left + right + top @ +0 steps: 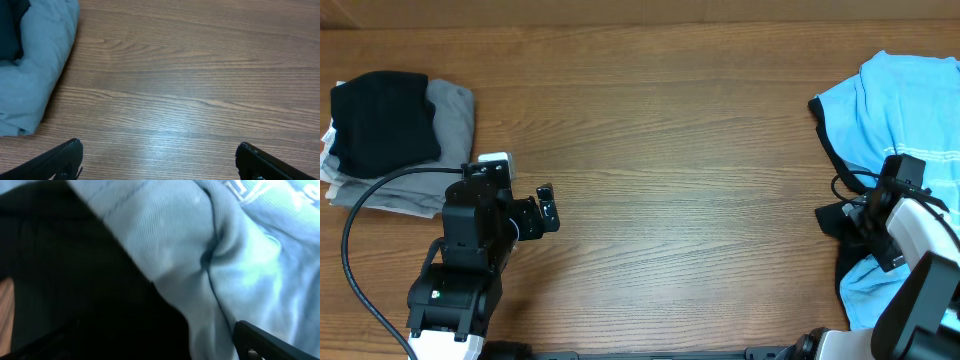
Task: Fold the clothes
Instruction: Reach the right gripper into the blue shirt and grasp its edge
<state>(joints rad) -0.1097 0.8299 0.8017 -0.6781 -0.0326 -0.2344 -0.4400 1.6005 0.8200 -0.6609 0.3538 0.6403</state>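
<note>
While the left gripper [550,208] sits wide open beside the folded stack [395,125], the right gripper [860,222], jaws spread, hangs low over the sky-blue T-shirt [905,100], likely to grab it.

Black garment [382,120] atop grey garment [455,112] (far left), crumpled sky-blue T-shirt [905,110] far right, right end effector [863,212] at its edge.

a robot lab bench, by the look of it. a wood-grain table [700,150] fills the view, with a left arm [470,250] and right arm [920,270] at the table's near edge and a black cable [347,240] at its left end.
</note>
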